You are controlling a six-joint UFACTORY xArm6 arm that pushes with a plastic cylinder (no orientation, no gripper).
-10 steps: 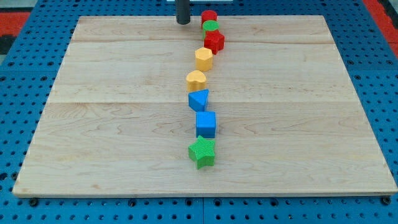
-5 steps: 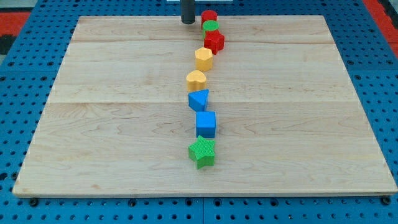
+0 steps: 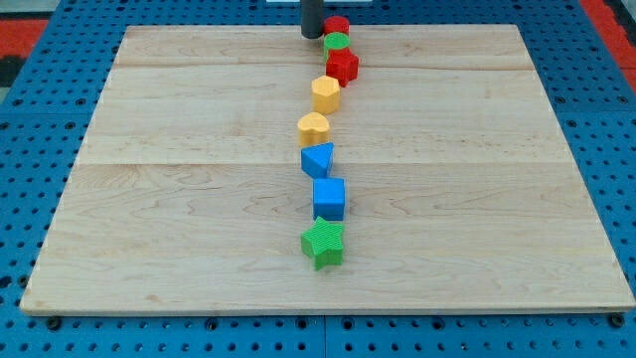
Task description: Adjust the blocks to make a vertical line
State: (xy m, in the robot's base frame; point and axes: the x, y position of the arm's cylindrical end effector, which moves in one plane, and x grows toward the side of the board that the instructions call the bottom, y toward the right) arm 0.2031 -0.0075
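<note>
Several blocks stand in a rough top-to-bottom line on the wooden board [image 3: 179, 199]. From the top: a red cylinder [image 3: 338, 25], a green cylinder [image 3: 337, 42], a red star-like block [image 3: 343, 67], a yellow hexagon [image 3: 325, 94], a yellow heart-like block [image 3: 313, 128], a blue triangle [image 3: 318, 159], a blue cube [image 3: 329, 198] and a green star [image 3: 323, 244]. My tip [image 3: 312, 36] is at the view's top edge, just left of the red and green cylinders, very close to them.
The board lies on a blue pegboard surface [image 3: 40, 119], with red areas at the top corners [image 3: 20, 30]. The line of blocks bends slightly left at the yellow heart-like block.
My tip has moved to the right along the top edge, closing on the red and green cylinders. No block has visibly moved.
</note>
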